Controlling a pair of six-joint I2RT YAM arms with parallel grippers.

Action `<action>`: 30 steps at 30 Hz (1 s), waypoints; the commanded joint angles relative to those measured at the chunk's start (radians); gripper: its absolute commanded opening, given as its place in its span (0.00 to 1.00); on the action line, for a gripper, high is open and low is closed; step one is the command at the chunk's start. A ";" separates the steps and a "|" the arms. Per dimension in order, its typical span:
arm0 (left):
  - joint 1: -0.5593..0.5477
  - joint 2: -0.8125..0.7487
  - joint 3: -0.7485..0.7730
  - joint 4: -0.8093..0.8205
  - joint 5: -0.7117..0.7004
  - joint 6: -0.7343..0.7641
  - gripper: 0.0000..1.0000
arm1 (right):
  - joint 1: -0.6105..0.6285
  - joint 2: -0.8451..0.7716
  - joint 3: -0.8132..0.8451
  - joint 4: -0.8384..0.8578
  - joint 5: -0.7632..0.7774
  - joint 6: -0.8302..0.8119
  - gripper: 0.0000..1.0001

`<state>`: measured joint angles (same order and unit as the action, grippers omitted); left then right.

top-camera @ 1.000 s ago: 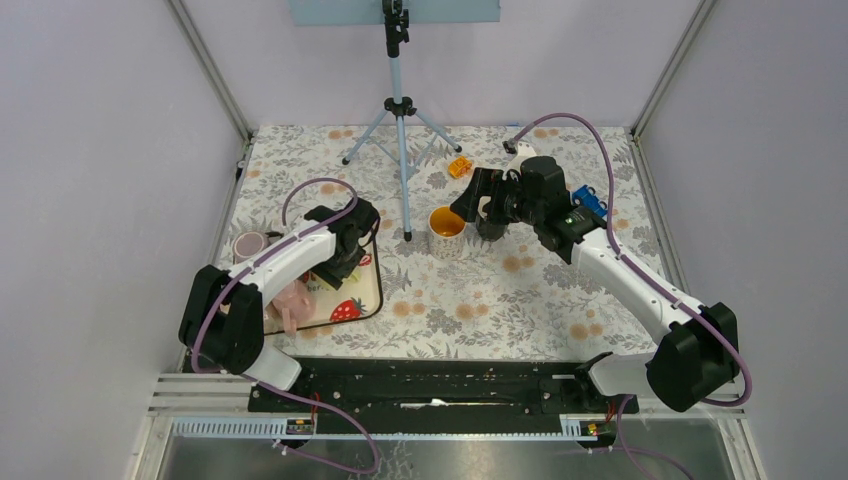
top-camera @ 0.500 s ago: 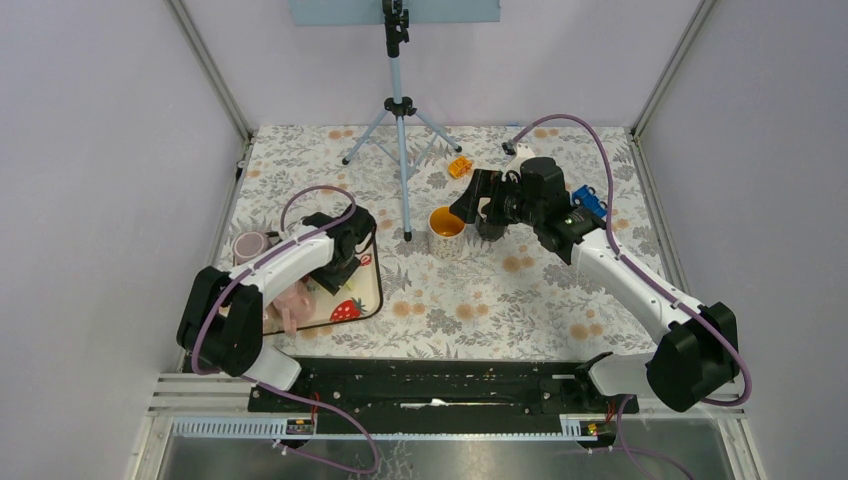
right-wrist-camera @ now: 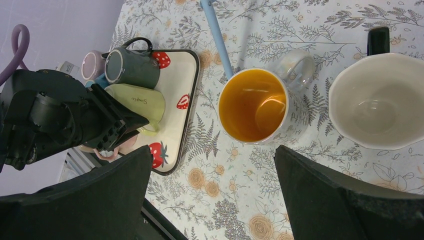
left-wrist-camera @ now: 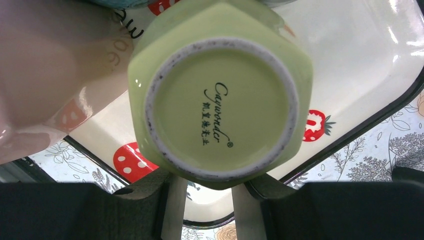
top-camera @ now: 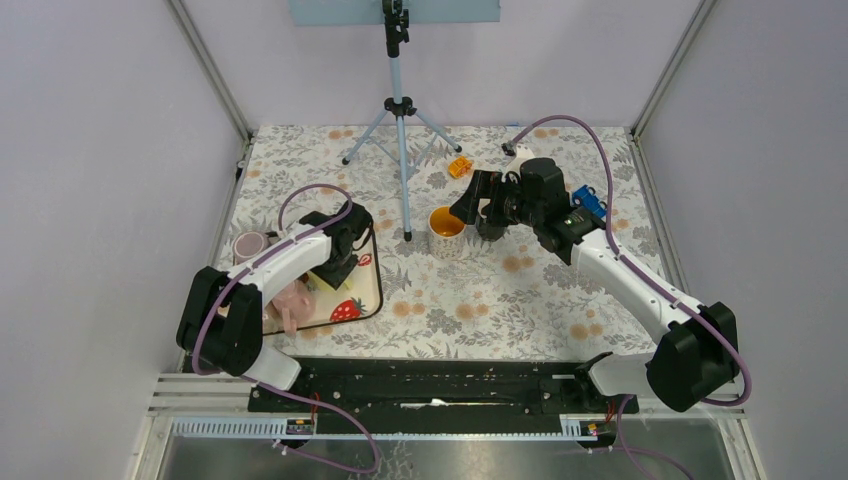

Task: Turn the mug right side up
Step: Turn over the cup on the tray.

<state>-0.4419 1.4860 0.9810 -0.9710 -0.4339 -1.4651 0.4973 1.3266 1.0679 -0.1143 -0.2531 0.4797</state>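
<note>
I could not tell whether my left gripper (left-wrist-camera: 209,212) held the green mug (left-wrist-camera: 220,105), lying sideways on the tray (left-wrist-camera: 360,65) by the worktop's left edge, so I feared a glancing grip would roll it into the pink cup (left-wrist-camera: 45,65).

Pale lilac walls (top-camera: 100,150) enclose a floral-clothed table (top-camera: 480,300), a tripod (top-camera: 398,110) standing at its back.

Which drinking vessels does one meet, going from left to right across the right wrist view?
green mug → mug with orange inside → white cup
</note>
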 commanded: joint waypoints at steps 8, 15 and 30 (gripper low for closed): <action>0.011 0.015 0.018 0.039 0.011 0.015 0.27 | -0.001 -0.007 0.000 0.035 -0.003 0.000 1.00; 0.011 0.015 0.013 0.055 0.018 0.031 0.00 | -0.001 -0.013 0.000 0.027 -0.004 -0.001 1.00; 0.011 -0.135 0.020 0.177 0.117 0.202 0.00 | -0.001 -0.049 -0.022 0.039 -0.054 0.040 1.00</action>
<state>-0.4343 1.4380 0.9806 -0.8692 -0.3416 -1.3228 0.4973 1.3231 1.0492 -0.1143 -0.2604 0.4953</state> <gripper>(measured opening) 0.188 0.994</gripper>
